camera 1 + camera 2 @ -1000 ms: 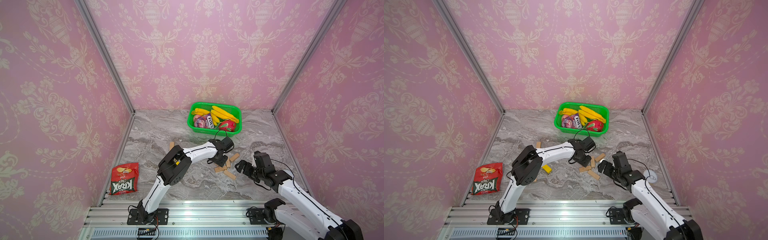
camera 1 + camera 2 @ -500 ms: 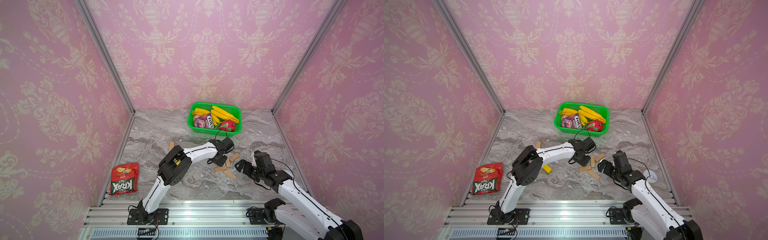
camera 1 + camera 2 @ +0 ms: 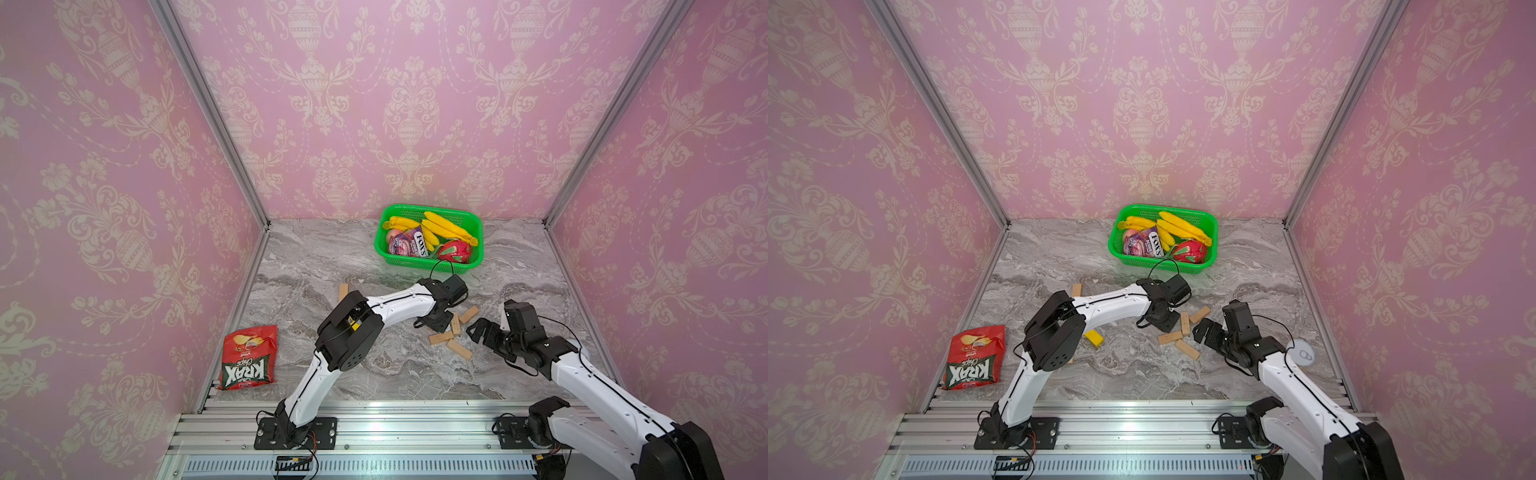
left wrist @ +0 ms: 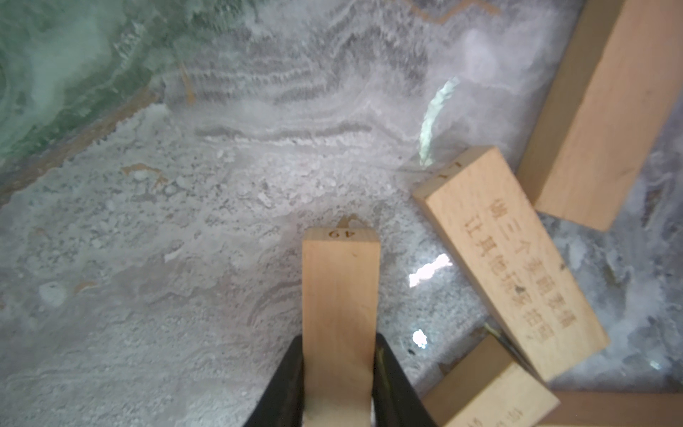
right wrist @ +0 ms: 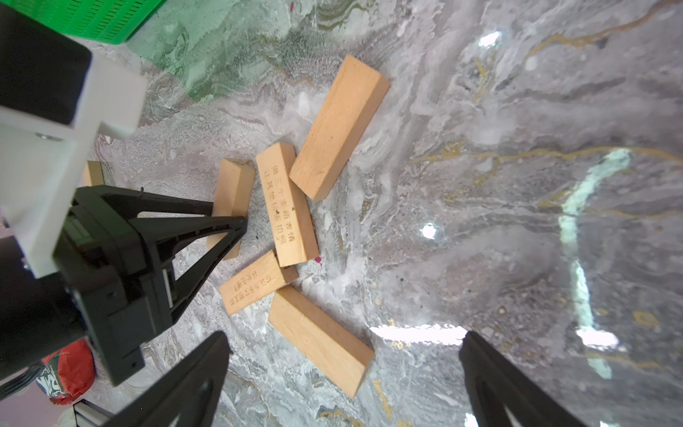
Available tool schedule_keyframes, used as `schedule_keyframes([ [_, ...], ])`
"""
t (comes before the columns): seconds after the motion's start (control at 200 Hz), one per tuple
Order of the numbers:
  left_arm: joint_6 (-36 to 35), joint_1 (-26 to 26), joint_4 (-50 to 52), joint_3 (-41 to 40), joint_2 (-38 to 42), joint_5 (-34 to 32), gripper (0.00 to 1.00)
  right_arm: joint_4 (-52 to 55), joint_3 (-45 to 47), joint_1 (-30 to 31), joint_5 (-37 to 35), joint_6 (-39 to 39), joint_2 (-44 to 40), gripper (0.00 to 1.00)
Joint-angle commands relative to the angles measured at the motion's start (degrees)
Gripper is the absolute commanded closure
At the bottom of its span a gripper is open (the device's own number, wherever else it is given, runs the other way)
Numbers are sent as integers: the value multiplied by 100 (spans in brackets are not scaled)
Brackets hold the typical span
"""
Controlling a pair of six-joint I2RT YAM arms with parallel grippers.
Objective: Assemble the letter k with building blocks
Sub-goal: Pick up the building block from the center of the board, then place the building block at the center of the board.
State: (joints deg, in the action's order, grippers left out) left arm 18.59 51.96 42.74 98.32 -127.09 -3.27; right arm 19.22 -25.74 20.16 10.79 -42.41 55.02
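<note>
left end effector (image 4: 339, 338): clenched on one end of a wooden block (image 4: 340, 281), one finger against each long side.
wooden block: marked 49 on its free end, just beside the loose group, low over the marble worktop (image 4: 148, 295); I cannot tell if it touches it.
right end effector (image 3: 478, 332): released, fingers spread wide, near the group, grasping nothing.
loose group (image 5: 286, 207): four wooden blocks lying flat between both arms, some touching, two with engraved writing.
yellow block (image 3: 1093, 337): alone, beside the left arm's elbow.
single block (image 3: 343, 292): apart, behind the left arm.
green basket (image 3: 428, 208): at the back wall.
</note>
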Motion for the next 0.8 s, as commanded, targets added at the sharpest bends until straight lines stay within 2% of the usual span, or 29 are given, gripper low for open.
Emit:
schedule_keyframes([
  [0.0,242,-124,98,44,82,131,74,-85,-122,-29,74,154,42,0],
  [0.135,538,-304,-18,39,155,409,80,106,-284,-59,33,288,26,0],
  [0.255,659,-387,54,91,200,283,85,34,-305,-83,42,273,65,0],
  [0.42,832,-527,98,-125,420,46,86,94,-531,-91,127,317,288,0],
  [0.795,1187,-1287,-234,-1031,1117,-234,88,162,-523,-92,116,233,154,0],
])
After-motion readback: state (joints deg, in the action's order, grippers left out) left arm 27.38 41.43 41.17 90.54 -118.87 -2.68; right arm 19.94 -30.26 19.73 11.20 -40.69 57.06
